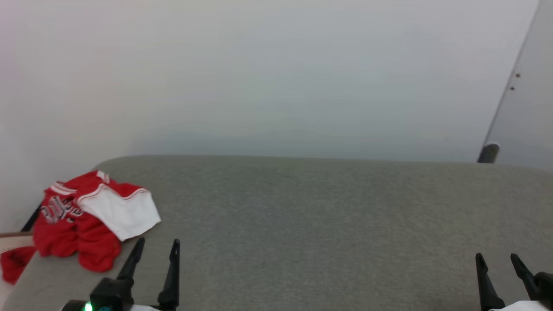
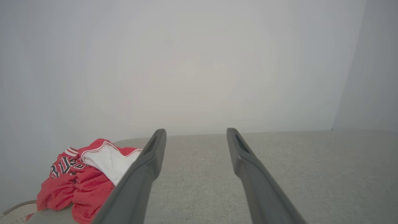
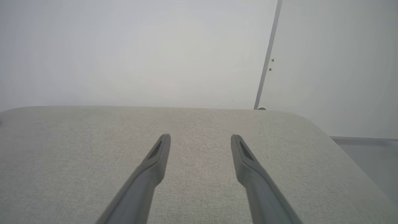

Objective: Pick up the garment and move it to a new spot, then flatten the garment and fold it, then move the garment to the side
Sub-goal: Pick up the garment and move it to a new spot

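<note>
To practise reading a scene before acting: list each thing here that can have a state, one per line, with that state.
garment, crumpled heap, unfolded, at the grey cushion's left end
left hand, open, empty
right hand, open, empty

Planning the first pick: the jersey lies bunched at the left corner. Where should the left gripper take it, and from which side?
Probably the raised folds of the garment beside its white sleeve, coming from above with the open left gripper. It is a crumpled heap close to the left edge of the grey surface, so a sideways approach might push it off.
</note>
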Controlling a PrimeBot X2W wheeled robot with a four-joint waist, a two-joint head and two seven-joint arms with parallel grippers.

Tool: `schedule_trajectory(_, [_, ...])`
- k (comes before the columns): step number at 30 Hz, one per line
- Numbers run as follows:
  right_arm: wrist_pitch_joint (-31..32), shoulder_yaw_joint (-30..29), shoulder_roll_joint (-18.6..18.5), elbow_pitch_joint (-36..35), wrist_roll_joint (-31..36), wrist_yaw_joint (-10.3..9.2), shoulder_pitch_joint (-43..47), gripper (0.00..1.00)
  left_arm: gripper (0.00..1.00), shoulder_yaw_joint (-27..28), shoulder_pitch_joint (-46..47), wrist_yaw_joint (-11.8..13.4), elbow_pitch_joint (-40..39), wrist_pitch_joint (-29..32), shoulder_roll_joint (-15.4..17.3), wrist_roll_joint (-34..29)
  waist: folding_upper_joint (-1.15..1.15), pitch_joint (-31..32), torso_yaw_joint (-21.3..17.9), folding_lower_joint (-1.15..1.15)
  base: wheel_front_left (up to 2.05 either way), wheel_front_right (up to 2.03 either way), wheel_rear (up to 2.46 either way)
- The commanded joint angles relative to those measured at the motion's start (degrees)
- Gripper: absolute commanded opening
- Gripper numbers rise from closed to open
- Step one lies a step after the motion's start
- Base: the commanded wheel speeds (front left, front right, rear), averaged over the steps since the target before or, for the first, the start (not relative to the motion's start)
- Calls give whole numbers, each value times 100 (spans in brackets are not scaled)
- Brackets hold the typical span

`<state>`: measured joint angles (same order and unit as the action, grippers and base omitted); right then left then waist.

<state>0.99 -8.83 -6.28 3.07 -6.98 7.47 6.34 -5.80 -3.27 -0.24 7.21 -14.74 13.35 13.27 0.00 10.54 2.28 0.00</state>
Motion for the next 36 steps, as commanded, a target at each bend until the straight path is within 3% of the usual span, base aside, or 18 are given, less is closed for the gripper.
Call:
schedule_trajectory(1, [-32, 49, 29, 14, -79, 4, 29, 100, 100, 14, 82, 24, 38, 21, 57, 6, 0, 98, 266, 0, 0, 0, 0])
schedule_trajectory(10, [-132, 308, 135, 218, -140, 4, 1, 100, 100, 112, 351, 43, 191, 281, 260, 81, 0, 300, 1199, 0, 0, 0, 0])
schedule_trajectory(18, [-265, 808, 187, 453, -207, 4, -566, 100, 100, 346, 629, 231, 193, 438, 335, 225, 0, 13, 1794, 0, 0, 0, 0])
schedule_trajectory(30, [-475, 1463, 132, 1002, -362, 3, -1349, 100, 100, 561, 665, 477, 79, 514, 322, 391, 0, -286, 2171, 0, 0, 0, 0])
schedule_trajectory(36, [-587, 1543, 71, 1216, -439, 3, -1512, 100, 100, 585, 721, 481, 36, 609, 289, 523, 0, -370, 2255, 0, 0, 0, 0])
